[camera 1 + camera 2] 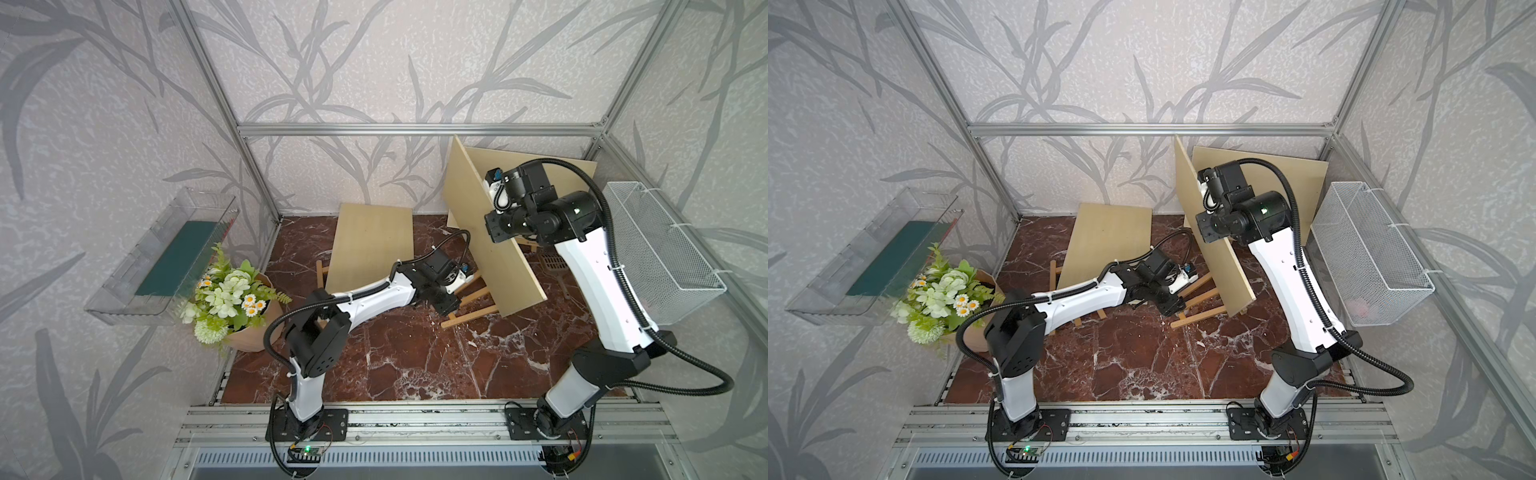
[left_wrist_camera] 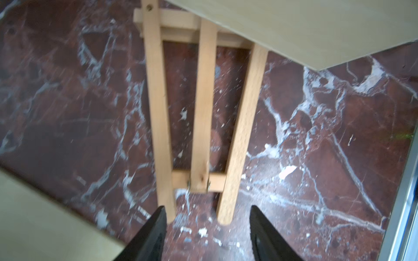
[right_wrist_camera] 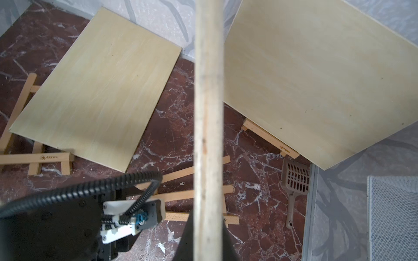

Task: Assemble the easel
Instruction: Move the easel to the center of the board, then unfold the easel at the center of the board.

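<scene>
Three boards (image 3: 95, 90) (image 3: 208, 113) (image 3: 316, 79), three easels (image 3: 36, 158) (image 3: 178, 195) (image 3: 269, 137), one scoop (image 3: 295, 178), one bouquet (image 1: 230, 291), one basket (image 1: 660, 253).

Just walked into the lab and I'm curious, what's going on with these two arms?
The right gripper is clamped on the edge of a wooden board, holding it raised and tilted above an easel frame lying flat on the marble table. The left gripper is open, hovering at the frame's narrow end, holding nothing.

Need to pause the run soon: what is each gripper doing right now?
Left gripper: open, poised at the easel frame's narrow end, gripping nothing.
Right gripper: closed on the raised wooden board, held by its edge.
</scene>
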Action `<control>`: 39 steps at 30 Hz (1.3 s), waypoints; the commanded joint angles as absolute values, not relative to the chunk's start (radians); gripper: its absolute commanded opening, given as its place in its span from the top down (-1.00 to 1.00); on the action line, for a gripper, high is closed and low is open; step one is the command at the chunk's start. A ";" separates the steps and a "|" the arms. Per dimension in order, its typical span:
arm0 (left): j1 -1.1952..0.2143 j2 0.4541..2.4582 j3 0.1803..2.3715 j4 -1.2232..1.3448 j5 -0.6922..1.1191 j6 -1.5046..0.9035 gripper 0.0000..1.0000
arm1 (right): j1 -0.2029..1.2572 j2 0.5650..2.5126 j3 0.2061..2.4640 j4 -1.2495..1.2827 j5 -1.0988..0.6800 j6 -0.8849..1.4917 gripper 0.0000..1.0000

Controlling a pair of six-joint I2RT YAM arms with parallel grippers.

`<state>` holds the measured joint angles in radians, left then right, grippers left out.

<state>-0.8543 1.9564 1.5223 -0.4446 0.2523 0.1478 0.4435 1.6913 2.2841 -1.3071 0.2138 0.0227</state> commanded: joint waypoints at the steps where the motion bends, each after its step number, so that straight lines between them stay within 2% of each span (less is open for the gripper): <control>1: -0.873 2.039 1.595 -0.456 0.268 0.182 -0.03 | 0.407 1.642 2.396 -1.194 0.272 0.050 1.00; 4: -0.892 2.102 1.653 -0.459 0.235 0.202 0.05 | 0.396 1.628 2.395 -1.196 0.295 0.048 1.00; 6: -0.899 2.144 1.687 -0.456 0.197 0.196 0.22 | 0.394 1.616 2.395 -1.199 0.316 0.042 1.00; 9: -0.900 2.183 1.711 -0.456 0.169 0.178 0.36 | 0.393 1.595 2.377 -1.205 0.343 0.036 1.00; 16: -0.905 2.216 1.705 -0.471 0.168 0.184 0.48 | 0.372 1.517 2.261 -1.203 0.373 0.038 1.00; 23: -0.940 2.243 1.695 -0.516 0.119 0.238 0.48 | 0.335 1.464 2.177 -1.191 0.349 0.062 1.00; 25: -0.949 2.253 1.704 -0.535 0.076 0.241 0.40 | 0.329 1.459 2.165 -1.188 0.338 0.065 1.00; 27: -0.953 2.268 1.721 -0.554 0.027 0.222 0.16 | 0.328 1.457 2.159 -1.186 0.326 0.064 1.00; 28: -0.955 2.270 1.724 -0.552 0.002 0.215 0.12 | 0.328 1.457 2.158 -1.186 0.318 0.063 1.00; 31: -0.956 2.279 1.716 -0.504 -0.058 0.212 0.13 | 0.327 1.457 2.155 -1.183 0.296 0.064 1.00; 33: -0.956 2.288 1.723 -0.492 -0.065 0.210 0.21 | 0.327 1.457 2.155 -1.181 0.289 0.063 1.00; 35: -0.957 2.297 1.730 -0.493 -0.051 0.201 0.28 | 0.327 1.460 2.159 -1.182 0.289 0.061 1.00; 39: -0.957 2.308 1.735 -0.495 -0.001 0.194 0.29 | 0.327 1.462 2.160 -1.183 0.280 0.056 1.00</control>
<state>-0.9607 2.2364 1.7481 -0.4141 -0.0319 0.1978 0.3283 1.5158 2.1296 -1.3518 0.2508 0.0593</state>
